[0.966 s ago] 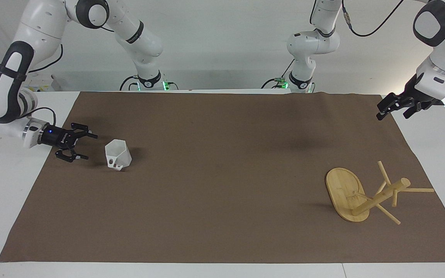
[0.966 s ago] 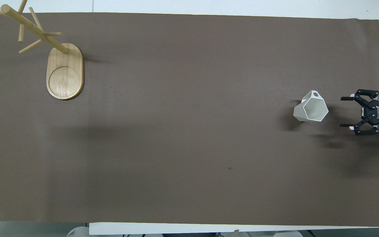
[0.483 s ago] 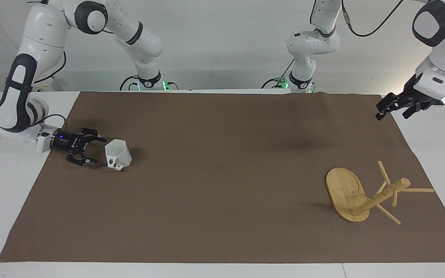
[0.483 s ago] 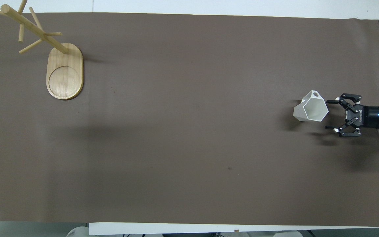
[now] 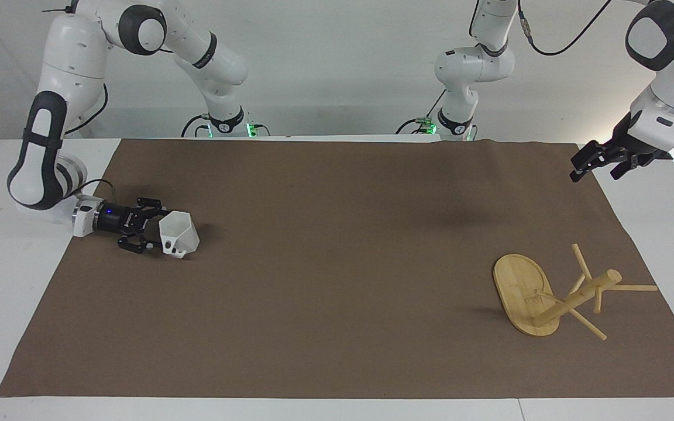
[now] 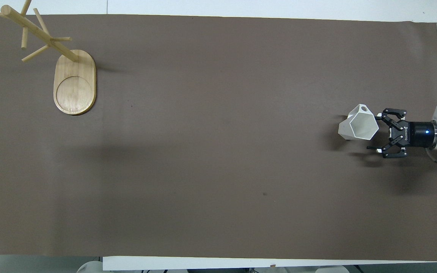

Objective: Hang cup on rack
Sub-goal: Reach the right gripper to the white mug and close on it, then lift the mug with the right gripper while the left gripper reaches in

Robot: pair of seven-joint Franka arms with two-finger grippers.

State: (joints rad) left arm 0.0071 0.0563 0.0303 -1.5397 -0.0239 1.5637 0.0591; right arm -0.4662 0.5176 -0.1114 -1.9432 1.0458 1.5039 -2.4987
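Right gripper [image 5: 152, 230]: low over the brown mat [image 5: 337, 263] at the right arm's end, lying level, pointed at the cup; jaws spread wide, nothing held
Cup [image 5: 178, 234]: white, faceted, upright on the mat, right at the fingertips of the right gripper; rim side between the spread fingers in the overhead view, handle turned away from the robots; contact not certain
Rack [image 5: 553, 295]: bamboo, upright on its oval base, well apart from the right gripper at the left arm's end; pegs bare
Left gripper [image 5: 597, 162]: waiting, raised over the mat corner, above and apart from the rack; jaws open, empty
Just changed: right gripper slid in along the mat from a clear gap beside the cup to a bracketing position at it
Meaning for task: approach looks finished; closing on the cup wall judged the next step, hanging not yet begun
Against the earlier frame: cup and rack in the same spots; left gripper barely shifted; right forearm drawn closer over the mat edge
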